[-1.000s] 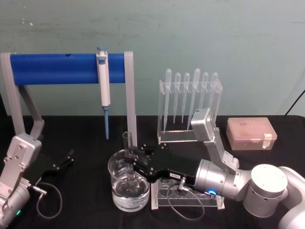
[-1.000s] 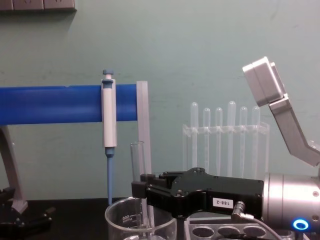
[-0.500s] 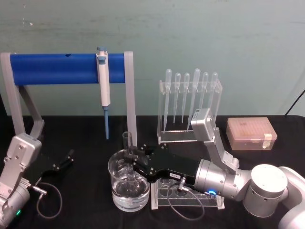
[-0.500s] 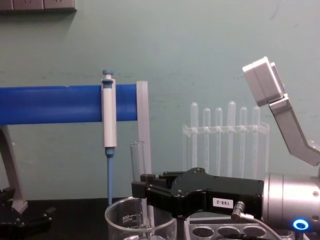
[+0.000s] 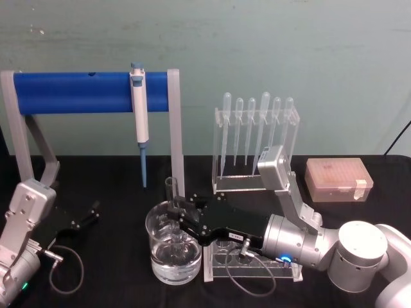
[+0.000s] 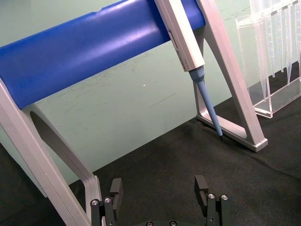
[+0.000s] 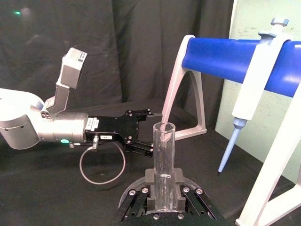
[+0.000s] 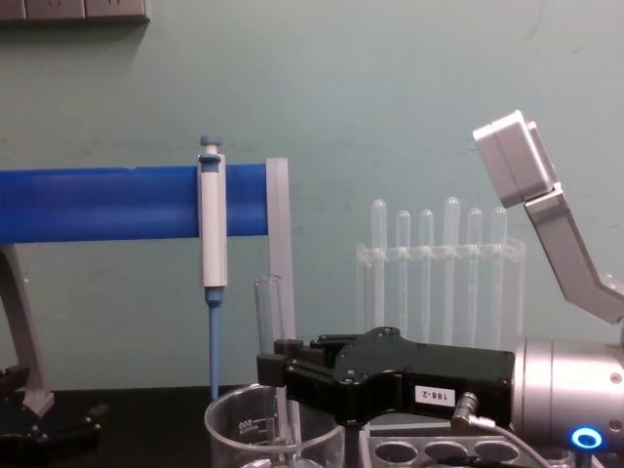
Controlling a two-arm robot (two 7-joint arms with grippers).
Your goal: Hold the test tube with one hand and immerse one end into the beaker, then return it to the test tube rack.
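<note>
While right tool [image 5: 174, 215] clenches tube [image 5: 171, 187] upright, low end inside beaker [image 5: 154, 247], we judge next: lift straight up, clear rim, shift to rack [image 5: 292, 273] just beside, lower slowly into hole. Left tool [image 5: 90, 215] idle, spread open, low over table [image 5: 115, 192], far left.
</note>
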